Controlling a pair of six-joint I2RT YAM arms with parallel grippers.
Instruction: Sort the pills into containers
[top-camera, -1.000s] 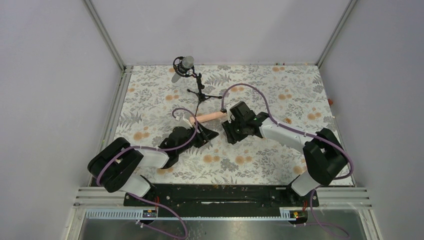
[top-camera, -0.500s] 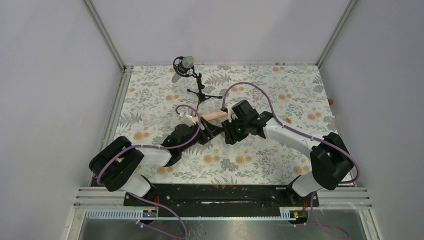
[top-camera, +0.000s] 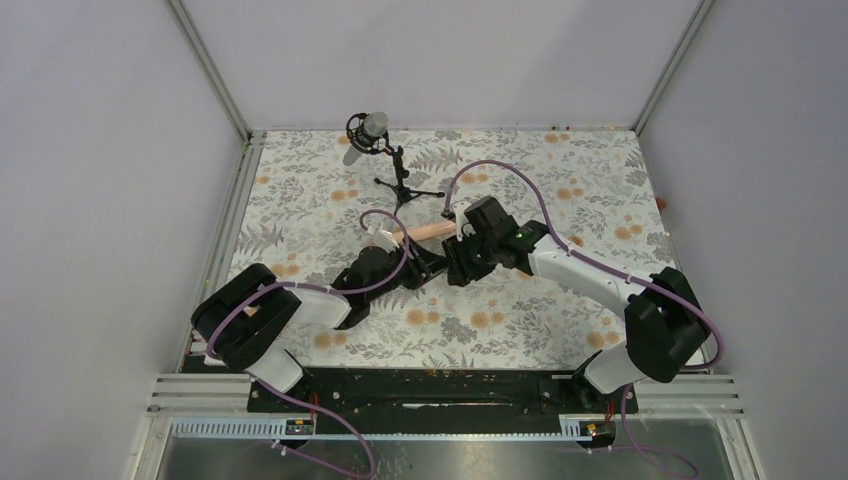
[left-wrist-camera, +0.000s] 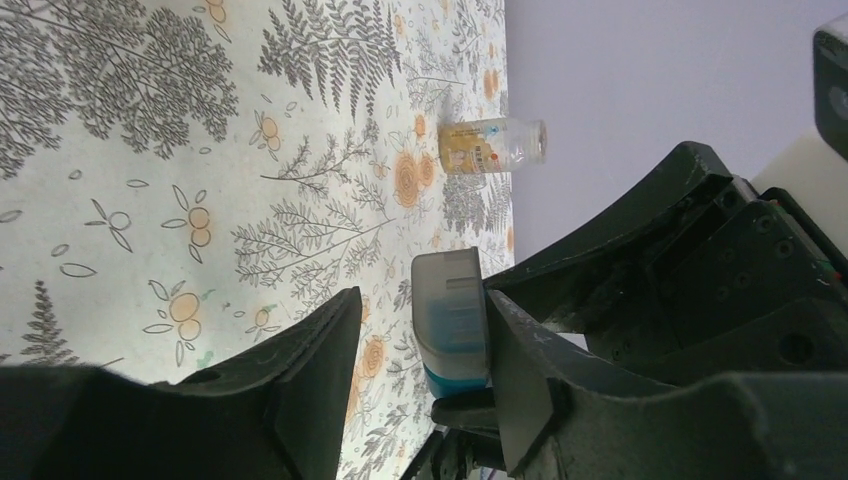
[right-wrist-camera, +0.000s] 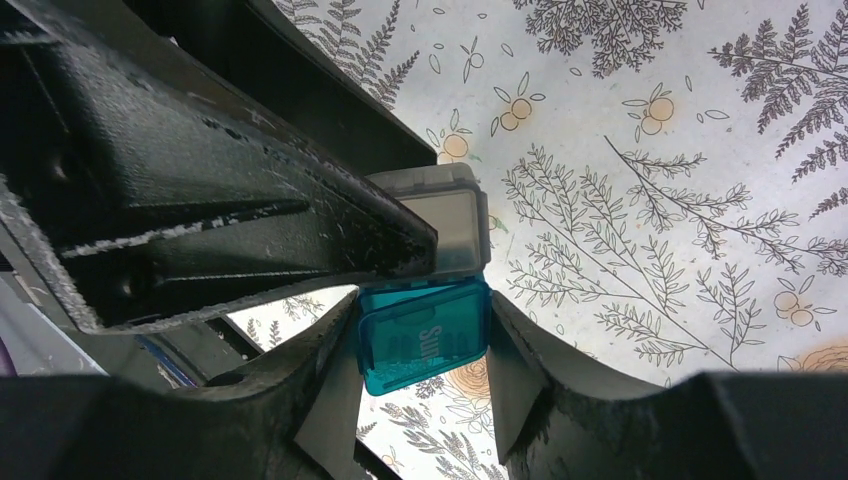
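Spreading between grey walls (top-camera: 450, 60), fern-print tablecloth (top-camera: 300, 200); right claw (right-wrist-camera: 421, 345) grips teal box (right-wrist-camera: 425, 325).

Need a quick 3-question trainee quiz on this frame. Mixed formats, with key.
1. True or false: the right gripper is shut on the teal-and-grey box.
2. In the left wrist view, what sits on the table beyond the box? A) amber bottle B) white cup C) red block
3. Fill in: the left gripper straddles the box's grey end with its jaws ____.
Key: 1 true; 2 A; 3 open.
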